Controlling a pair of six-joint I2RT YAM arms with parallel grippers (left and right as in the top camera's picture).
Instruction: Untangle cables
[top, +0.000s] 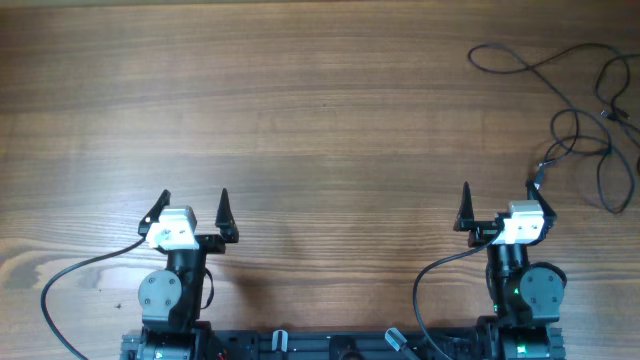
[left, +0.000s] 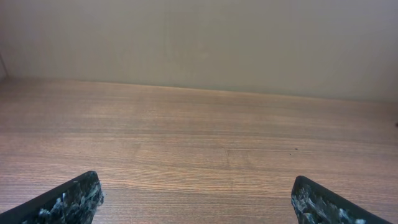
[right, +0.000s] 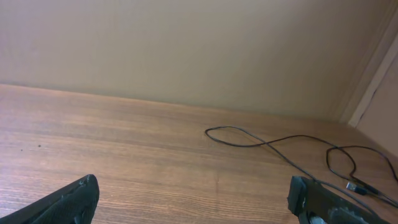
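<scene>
A broad wooden table with fine, straight brown grain running side to side fills the overhead view, and a plain, matte beige wall rises behind its far edge. At the near edge stand the two arms, dark rounded joints with white blocky wrist housings, each trailing a thick black wire in a smooth curve. The cables lie on the table's far right corner: thin, dark, limp cords in loose, irregular loops that cross one another, one strand reaching down just beside the right gripper. That gripper's black, tapered fingers stand spread wide on nothing, and the left gripper is likewise spread over bare wood, well apart from the cords. A small plug with a pale tip ends one cord.
</scene>
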